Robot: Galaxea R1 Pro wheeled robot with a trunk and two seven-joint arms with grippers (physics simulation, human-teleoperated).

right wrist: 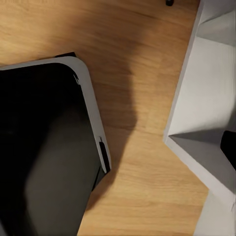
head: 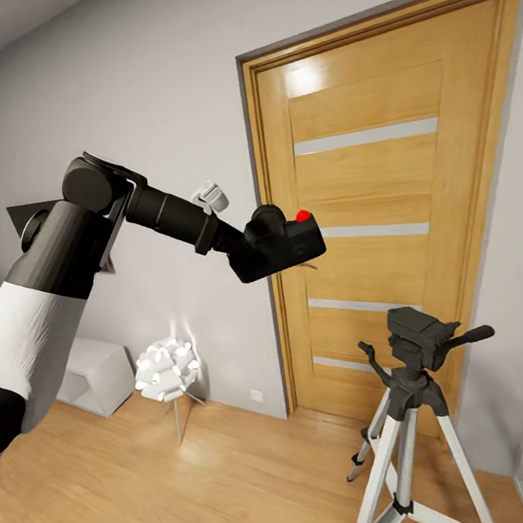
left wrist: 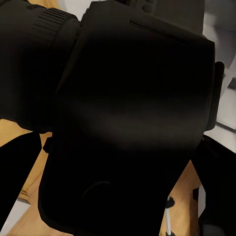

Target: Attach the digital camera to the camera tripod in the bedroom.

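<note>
My left arm reaches out toward the oak door in the head view. Its left gripper [head: 260,243] is shut on the digital camera [head: 289,247], a black blocky body with a round red button on top. The camera hangs in the air, up and to the left of the camera tripod [head: 421,346]. The tripod stands on the wood floor in front of the door, with silver legs, a black head and a side handle pointing right. In the left wrist view the digital camera [left wrist: 128,113] sits very close between the dark fingers [left wrist: 17,187], and a tripod leg [left wrist: 168,216] shows below.
The oak door [head: 384,184] is shut behind the tripod. A white flower-shaped lamp [head: 167,369] stands by the wall, with a low white cabinet [head: 94,374] to its left. The right wrist view looks down on plank floor, my dark base [right wrist: 44,147] and a white shelf unit [right wrist: 206,108].
</note>
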